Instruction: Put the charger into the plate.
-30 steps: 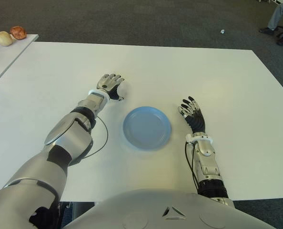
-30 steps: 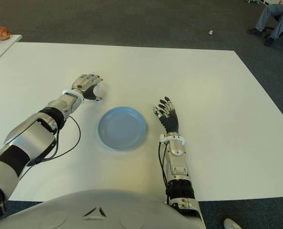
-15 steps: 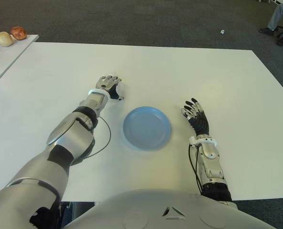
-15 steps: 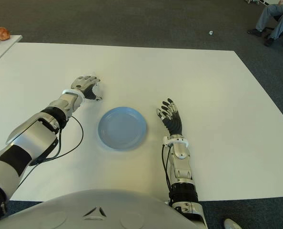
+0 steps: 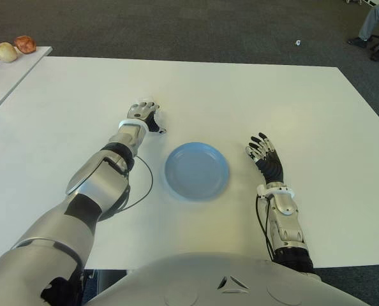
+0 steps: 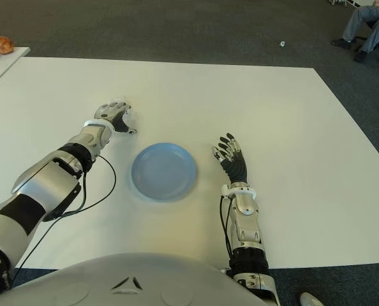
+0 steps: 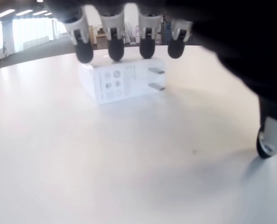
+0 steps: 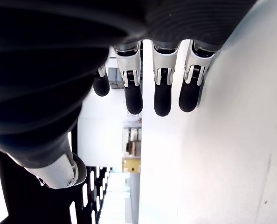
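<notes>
A small white charger point(image 7: 122, 81) with two metal prongs lies on the white table point(image 5: 272, 95), seen in the left wrist view. My left hand point(image 5: 145, 116) is arched over it, left of and beyond the blue plate point(image 5: 196, 170). Its fingertips point(image 7: 115, 49) hang at the charger's far top edge and the thumb point(image 7: 267, 140) stands well apart, so nothing is gripped. In the eye views the hand hides most of the charger. The plate has nothing in it. My right hand point(image 5: 264, 153) shows just right of the plate, fingers spread and holding nothing.
A second table point(image 5: 4, 76) at the far left carries a few round food items point(image 5: 6, 51). A black cable point(image 5: 141, 188) loops from my left forearm onto the table. A seated person's legs point(image 5: 376, 25) show at the far right on the dark carpet.
My left hand has stayed about as far from me and curled its fingers down over the charger. My right hand has drawn back slightly toward my body.
</notes>
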Robot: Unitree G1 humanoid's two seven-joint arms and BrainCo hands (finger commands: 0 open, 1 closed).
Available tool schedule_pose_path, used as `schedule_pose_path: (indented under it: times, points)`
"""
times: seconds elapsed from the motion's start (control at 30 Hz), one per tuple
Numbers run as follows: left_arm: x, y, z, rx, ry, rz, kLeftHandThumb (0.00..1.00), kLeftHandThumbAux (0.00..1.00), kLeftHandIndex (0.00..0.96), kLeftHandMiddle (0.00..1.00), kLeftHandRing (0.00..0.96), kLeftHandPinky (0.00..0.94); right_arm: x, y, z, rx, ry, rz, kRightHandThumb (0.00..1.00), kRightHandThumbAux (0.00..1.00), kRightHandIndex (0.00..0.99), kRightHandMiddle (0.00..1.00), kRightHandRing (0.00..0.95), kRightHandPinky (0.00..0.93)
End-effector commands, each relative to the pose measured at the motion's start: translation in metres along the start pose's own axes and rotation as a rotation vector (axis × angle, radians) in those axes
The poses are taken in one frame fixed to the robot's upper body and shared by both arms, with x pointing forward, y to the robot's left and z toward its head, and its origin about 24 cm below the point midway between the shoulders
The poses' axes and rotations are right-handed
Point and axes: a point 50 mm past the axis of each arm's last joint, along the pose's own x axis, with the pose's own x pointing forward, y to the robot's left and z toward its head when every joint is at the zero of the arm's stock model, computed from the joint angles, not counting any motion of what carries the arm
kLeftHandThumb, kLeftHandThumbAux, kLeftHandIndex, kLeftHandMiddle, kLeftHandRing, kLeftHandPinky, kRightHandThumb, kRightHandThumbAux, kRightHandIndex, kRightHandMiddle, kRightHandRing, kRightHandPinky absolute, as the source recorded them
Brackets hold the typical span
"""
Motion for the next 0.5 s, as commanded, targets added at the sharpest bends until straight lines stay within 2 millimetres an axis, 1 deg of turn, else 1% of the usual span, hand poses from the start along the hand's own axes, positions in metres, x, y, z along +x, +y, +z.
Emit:
schedule_pose_path:
  times: [0.03,0.17,0.3,0.5]
  points:
    - [-0.008,-0.033,-0.002,-0.058,0.039,-0.147,0.0,0.445,0.0,0.0,0.0,0.0,-0.005,-0.005,-0.008,0.009,0.049,-0.005,0.054,0.661,0.056,0.178,0.163,0.166]
    - [-0.009,-0.037,-0.005,-0.091,0.053,-0.165,0.0,0.43,0.0,0.0,0.0,0.0,-0.005,-0.007,-0.008,0.009,0.047,-0.003,0.052,0.661,0.056,0.177,0.163,0.166]
    - [-0.012,-0.044,-0.01,-0.149,0.069,-0.202,0.0,0.396,0.0,0.0,0.0,0.0,-0.005,-0.008,-0.007,0.009,0.044,0.0,0.053,0.668,0.053,0.175,0.162,0.165]
    - [-0.014,-0.049,-0.013,-0.188,0.075,-0.247,0.0,0.354,0.0,0.0,0.0,0.0,-0.005,-0.01,-0.006,0.011,0.041,0.002,0.063,0.676,0.051,0.176,0.163,0.168]
